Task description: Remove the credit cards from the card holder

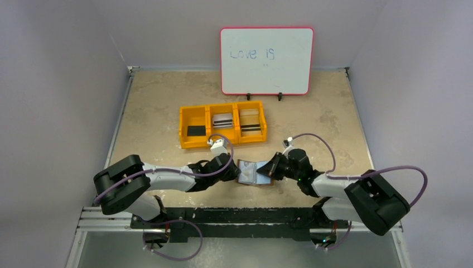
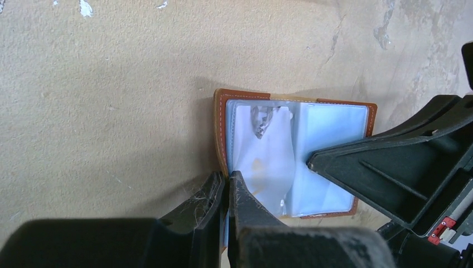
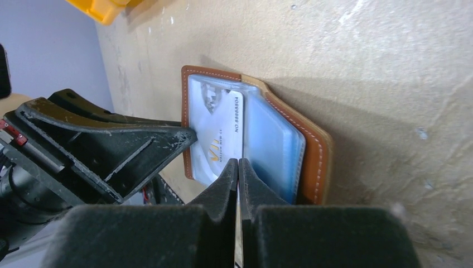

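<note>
Table: beige, mottled surface with grey walls around it; a whiteboard stands at the far edge.
Top view, bin: a yellow bin with 3 compartments sits beyond the arms, holding a black card on the left, grey-white cards in the middle and beige striped cards on the right.
Top view, card holder: the brown card holder lies open and flat near the front edge, directly between the 2 claws.
Top view, claws: the left gripper meets its left side and the right gripper its right side.
Left wrist, claw: the left gripper has its fingers pinched together on the near left edge of the card holder.
Left wrist, sleeves: the clear sleeves bulge up pale over the right page.
Left wrist, other claw: the right gripper reaches in from the right, its tip at the centre fold.
Right wrist, claw: the right gripper has its fingers closed on the near edge of a white credit card; whether a sleeve is pinched with it cannot be told.
Right wrist, card: it lies on the left page, lettering up, beside the fold.
Right wrist, other claw: the left gripper touches the holder's left edge.
</note>
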